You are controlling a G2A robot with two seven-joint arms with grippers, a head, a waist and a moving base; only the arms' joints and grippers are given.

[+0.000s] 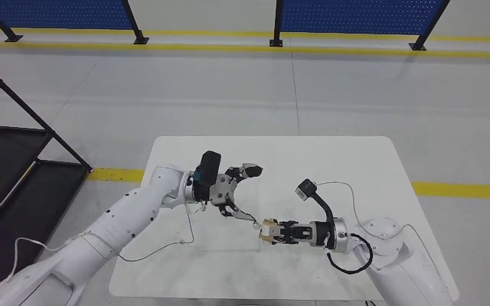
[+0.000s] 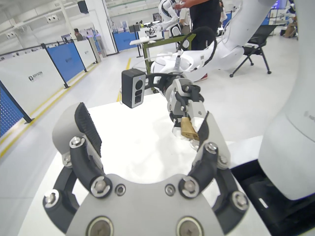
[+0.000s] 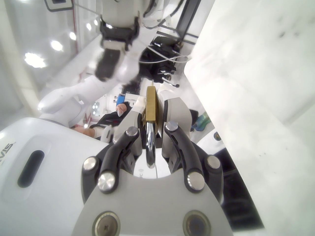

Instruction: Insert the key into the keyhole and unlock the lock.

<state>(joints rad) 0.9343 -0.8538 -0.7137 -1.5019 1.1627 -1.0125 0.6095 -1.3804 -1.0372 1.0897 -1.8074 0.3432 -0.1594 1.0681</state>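
A brass padlock (image 1: 269,229) is held above the white table (image 1: 344,164) by my right gripper (image 1: 272,230), which is shut on its body. In the right wrist view the padlock (image 3: 150,106) sits edge-on between the pads, its steel shackle (image 3: 150,146) pointing back at the wrist. A thin sliver (image 3: 152,82) sticks out of its far end; I cannot tell if it is the key. My left gripper (image 1: 253,196) is open wide just left of the lock. In the left wrist view one of its fingertips (image 2: 206,130) is right beside the padlock (image 2: 187,128), and nothing lies between the fingers.
A thin cable (image 1: 157,252) loops over the table's left front part. A black rack (image 1: 34,172) stands on the floor to the left. Blue barriers (image 1: 344,15) line the far side.
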